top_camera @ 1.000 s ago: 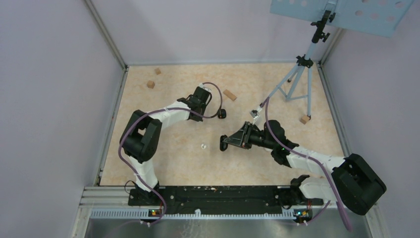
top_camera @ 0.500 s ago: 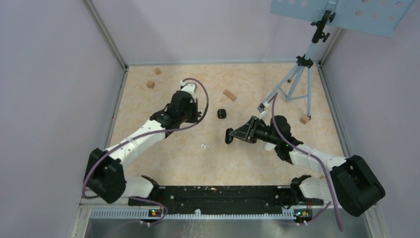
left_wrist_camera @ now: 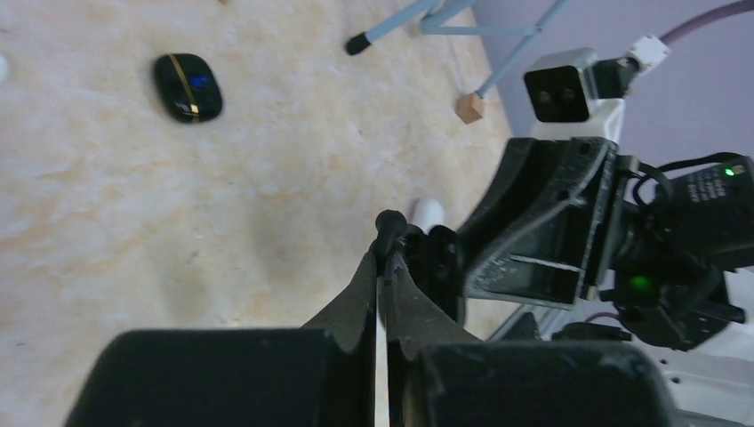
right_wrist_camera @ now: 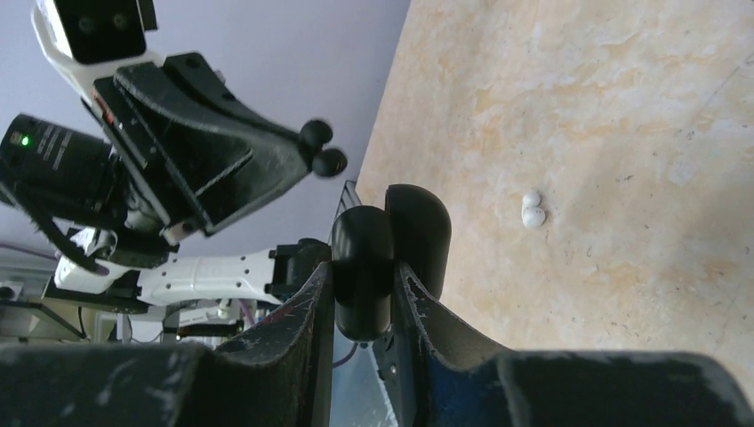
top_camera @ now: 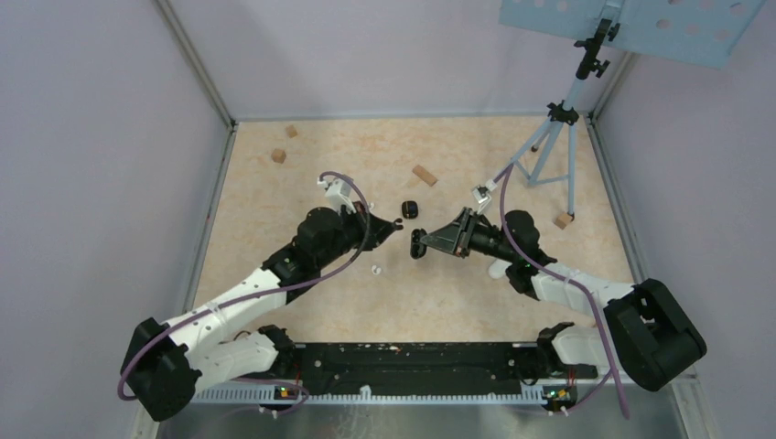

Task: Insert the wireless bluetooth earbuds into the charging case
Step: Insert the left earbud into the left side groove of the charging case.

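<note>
Beige table (top_camera: 302, 174): black case (top_camera: 411, 209), white earbud (top_camera: 375, 270), wooden blocks (top_camera: 424, 175).

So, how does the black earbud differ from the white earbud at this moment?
The black earbud is pinched in the shut left hand, off the table; the white earbud lies loose on the table, untouched. The black earbud hangs close to the black case held by the right hand; the white earbud lies apart from it. Both are tiny and outside any case.

No legible txt, labels or nos. anywhere.
</note>
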Controlling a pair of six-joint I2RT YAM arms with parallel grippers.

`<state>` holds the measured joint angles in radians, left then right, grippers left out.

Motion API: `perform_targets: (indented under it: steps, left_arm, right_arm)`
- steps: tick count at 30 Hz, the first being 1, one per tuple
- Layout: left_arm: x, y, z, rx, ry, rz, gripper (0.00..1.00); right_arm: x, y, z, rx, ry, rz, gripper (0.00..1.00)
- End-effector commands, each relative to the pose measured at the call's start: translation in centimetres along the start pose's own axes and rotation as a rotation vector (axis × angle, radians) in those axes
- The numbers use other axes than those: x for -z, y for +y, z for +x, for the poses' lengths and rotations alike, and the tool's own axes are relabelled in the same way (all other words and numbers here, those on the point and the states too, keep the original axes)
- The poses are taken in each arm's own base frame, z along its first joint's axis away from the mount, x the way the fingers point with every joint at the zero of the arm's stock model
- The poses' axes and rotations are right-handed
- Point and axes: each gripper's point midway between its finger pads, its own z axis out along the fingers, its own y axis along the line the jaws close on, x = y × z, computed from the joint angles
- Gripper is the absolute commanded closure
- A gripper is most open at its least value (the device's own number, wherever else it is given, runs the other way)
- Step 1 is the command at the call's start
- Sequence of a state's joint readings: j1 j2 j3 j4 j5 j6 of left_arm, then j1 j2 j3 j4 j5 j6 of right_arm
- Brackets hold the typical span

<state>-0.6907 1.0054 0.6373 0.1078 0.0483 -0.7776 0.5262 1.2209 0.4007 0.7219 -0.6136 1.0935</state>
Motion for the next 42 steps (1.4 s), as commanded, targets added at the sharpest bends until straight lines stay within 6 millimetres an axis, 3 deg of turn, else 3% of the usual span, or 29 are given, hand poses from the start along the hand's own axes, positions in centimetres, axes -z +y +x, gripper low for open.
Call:
perform_targets:
  steps: [1, 6, 16, 26, 42]
  left_arm:
    - [-0.6, -4.4, -1.2, 0.131, -0.058, 0.111, 1.00]
    - [-1.5, -5.4, -1.2, 0.146, -0.066, 0.104, 1.00]
    - [-3.2, -5.2, -0.1, 0.093, 0.062, 0.005, 1.00]
    - [-2.5, -5.0, 0.3, -0.008, 0.152, -0.042, 1.00]
    - [-3.3, -4.8, 1.8, -0.039, 0.240, -0.046, 1.00]
  right_arm:
    - [-0.2, 1.4, -1.8, 0.020, -0.080, -0.031, 1.00]
    - [-0.2, 1.6, -1.9, 0.020, -0.086, -0.029, 1.00]
    - [-0.1, 1.4, -1.5, 0.016, -0.074, -0.028, 1.00]
    - [0.3, 0.9, -1.0, 0.015, -0.071, -0.014, 1.00]
    - [0.6, 1.0, -0.7, 0.020, -0.068, -0.014, 1.00]
